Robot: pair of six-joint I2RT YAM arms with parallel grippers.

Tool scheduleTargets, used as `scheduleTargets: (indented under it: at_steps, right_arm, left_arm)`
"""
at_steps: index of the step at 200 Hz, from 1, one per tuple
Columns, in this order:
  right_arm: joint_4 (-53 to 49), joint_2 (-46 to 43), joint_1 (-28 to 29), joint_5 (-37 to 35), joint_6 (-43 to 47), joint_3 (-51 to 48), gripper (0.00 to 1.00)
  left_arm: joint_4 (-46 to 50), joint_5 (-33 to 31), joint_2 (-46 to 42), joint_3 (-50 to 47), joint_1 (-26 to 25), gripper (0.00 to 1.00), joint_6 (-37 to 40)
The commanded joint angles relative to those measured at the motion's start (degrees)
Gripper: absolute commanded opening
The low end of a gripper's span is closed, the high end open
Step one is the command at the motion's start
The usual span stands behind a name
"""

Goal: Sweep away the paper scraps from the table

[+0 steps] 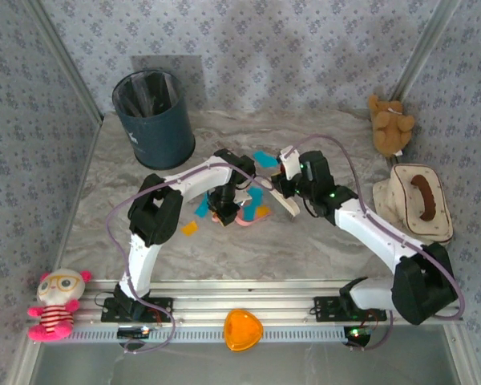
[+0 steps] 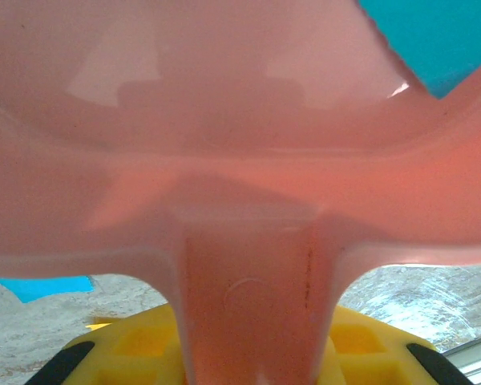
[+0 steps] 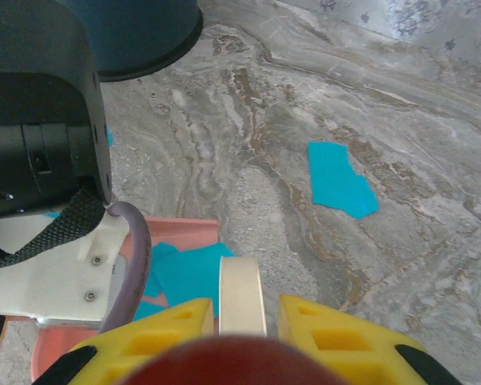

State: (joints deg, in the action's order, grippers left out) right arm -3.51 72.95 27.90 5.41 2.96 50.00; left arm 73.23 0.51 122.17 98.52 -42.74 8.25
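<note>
We see the left tool [image 2: 256,353] clamped on the pink dustpan [image 2: 240,120] and the right tool [image 3: 240,321] on the cream brush [image 3: 240,285]. One cyan paper scrap [image 3: 341,180] lies beyond the brush.

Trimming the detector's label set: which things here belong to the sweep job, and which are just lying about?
Job:
paper scraps
table
pink dustpan, gripped in the left hand
cream tool, gripped in the right hand
dark bin, likely for dumping

Lying about:
teddy bear
beige hat
pink doll
orange heart dish
</note>
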Motion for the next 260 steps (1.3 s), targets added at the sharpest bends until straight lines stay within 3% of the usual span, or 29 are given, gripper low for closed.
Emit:
scheduleTargets:
  at_steps: [1,49,166,260]
  right_arm:
    - [2.67,-2.47,-0.02,-5.37,-2.29,-1.26,0.0]
    - [7.11,0.04,-0.85,-11.84,-6.01,0.03,0.0]
    - [8.17,15.29,-0.99,-1.93,-4.89,10.82,0.0]
    - [4.5,14.05,0.0,7.04,-6.85,9.81,0.0]
  left_arm:
    - [0.42,-0.51,0.44,0.08,0.36,0.0,-0.96]
    - [-0.02,-0.47,-0.11,-0.56,0.24,0.0,-0.94]
    - [-0.27,0.08,-0.18,-0.72,0.24,0.0,-0.89]
    - [0.1,-0.05,0.0,-0.58,0.22,0.0,-0.93]
